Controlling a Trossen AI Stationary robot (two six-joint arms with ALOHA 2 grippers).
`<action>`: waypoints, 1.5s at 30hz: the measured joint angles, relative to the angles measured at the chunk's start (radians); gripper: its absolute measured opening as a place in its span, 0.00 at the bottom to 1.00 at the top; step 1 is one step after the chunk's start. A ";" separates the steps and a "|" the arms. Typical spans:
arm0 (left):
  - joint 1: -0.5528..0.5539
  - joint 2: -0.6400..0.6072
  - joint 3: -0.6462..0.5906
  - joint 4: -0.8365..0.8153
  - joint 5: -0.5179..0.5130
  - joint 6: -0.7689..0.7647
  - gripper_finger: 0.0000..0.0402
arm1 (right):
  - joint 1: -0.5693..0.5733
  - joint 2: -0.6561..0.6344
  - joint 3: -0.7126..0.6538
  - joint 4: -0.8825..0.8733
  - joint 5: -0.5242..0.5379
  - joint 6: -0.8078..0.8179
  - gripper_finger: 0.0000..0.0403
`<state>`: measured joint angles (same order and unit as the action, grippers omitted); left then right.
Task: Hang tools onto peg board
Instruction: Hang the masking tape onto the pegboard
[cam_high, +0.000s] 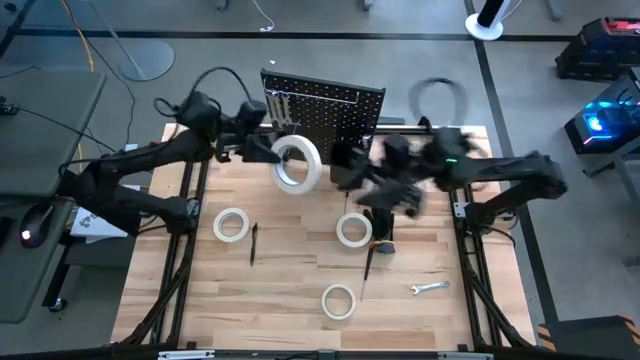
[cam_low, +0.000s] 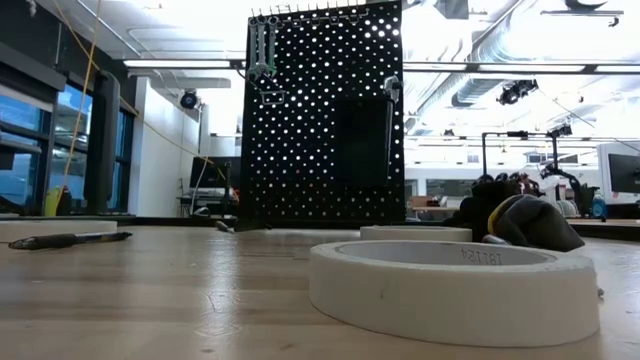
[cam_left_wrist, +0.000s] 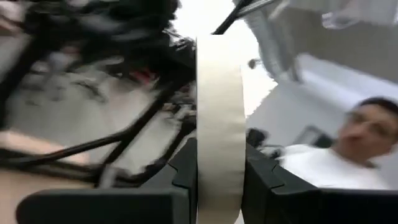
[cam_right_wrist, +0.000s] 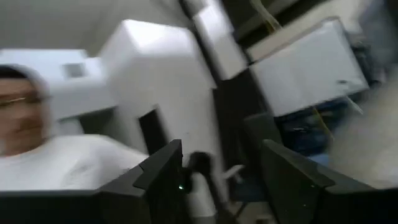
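The left gripper grasps 1 white tape roll before the peg board; the right gripper is released.

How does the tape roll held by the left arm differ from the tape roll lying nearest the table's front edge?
The held tape roll is clamped in the left tool and raised in front of the peg board; the front tape roll lies flat on the table, untouched. The held one looks larger. Both are white rings.
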<state>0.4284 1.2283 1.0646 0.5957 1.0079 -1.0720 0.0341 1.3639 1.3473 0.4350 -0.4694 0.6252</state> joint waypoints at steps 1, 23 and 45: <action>0.007 -0.024 -0.039 -0.077 -0.002 0.055 0.15 | 0.007 -0.015 0.002 -0.024 0.001 -0.002 0.51; 0.395 -0.151 -0.601 0.135 0.154 0.192 0.15 | 0.084 -0.199 0.000 -0.319 0.576 -0.143 0.52; 0.525 -0.015 -0.513 0.125 0.128 0.580 0.15 | 0.085 -0.166 -0.002 -0.342 0.593 -0.075 0.52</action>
<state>0.9536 1.2137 0.5518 0.7208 1.1355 -0.4917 0.1188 1.1976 1.3449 0.0935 0.1234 0.5503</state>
